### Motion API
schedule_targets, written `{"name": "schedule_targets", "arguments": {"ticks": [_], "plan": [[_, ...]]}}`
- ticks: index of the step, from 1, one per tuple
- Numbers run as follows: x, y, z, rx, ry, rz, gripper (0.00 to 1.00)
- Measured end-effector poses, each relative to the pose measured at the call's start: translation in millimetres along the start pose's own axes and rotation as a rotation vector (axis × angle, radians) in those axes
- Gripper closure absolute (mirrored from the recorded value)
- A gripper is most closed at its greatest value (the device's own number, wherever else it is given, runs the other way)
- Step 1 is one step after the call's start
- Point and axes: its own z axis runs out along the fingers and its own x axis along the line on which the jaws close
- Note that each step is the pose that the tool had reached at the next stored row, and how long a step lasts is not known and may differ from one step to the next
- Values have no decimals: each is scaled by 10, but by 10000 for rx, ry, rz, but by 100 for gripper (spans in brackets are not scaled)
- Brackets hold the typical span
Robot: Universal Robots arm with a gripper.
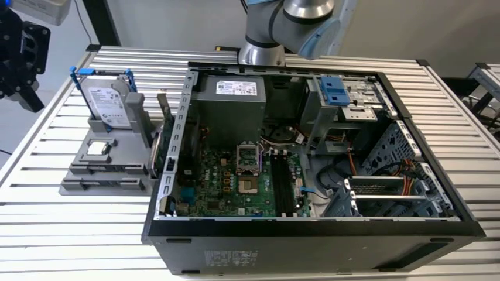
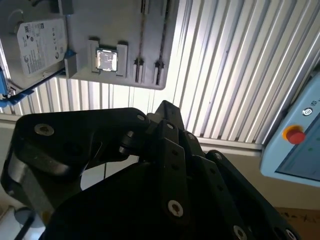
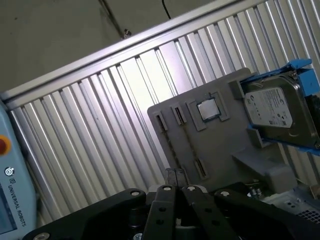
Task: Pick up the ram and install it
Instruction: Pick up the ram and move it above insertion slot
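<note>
**Ram**: hard to make out. It appears to be the thin dark strip standing edge-on in a slot of the grey holder, near the processor chip and outside the open computer case.

**End effector**: black, cut off by the frame in both wrist views. Fingertips pressed together with nothing between them.

**Hard drive**: in a blue frame, partly cropped.

**Exterior view adds:** motherboard and its black slots.

**Wrist views add:** pale-blue pendant.

**Surface:** ribbed metal counter.
</note>
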Motion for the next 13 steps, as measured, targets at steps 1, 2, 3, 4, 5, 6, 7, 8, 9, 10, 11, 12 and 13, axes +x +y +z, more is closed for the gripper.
{"name": "schedule_targets", "arguments": {"ticks": [1, 2, 3, 4, 5, 6, 7, 8, 9, 10, 11, 12, 13], "plan": [[-2, -4, 2, 0, 1, -58, 100], [-3, -6, 4, 0, 2, -131, 100], [-4, -8, 5, 0, 4, -208, 100], [-5, -10, 6, 1, 6, -289, 100], [-7, -12, 7, 0, 9, -366, 100], [-8, -13, 9, 2, 10, -441, 100], [-9, -15, 10, 5, 11, -514, 100], [-11, -16, 11, 7, 12, -576, 100], [-14, -18, 12, 9, 14, -636, 100], [-17, -20, 15, 12, 14, -699, 100], [-19, -21, 17, 16, 12, -759, 100], [-22, -20, 18, 18, 13, -815, 100], [-25, -20, 19, 22, 14, -882, 100]]}}
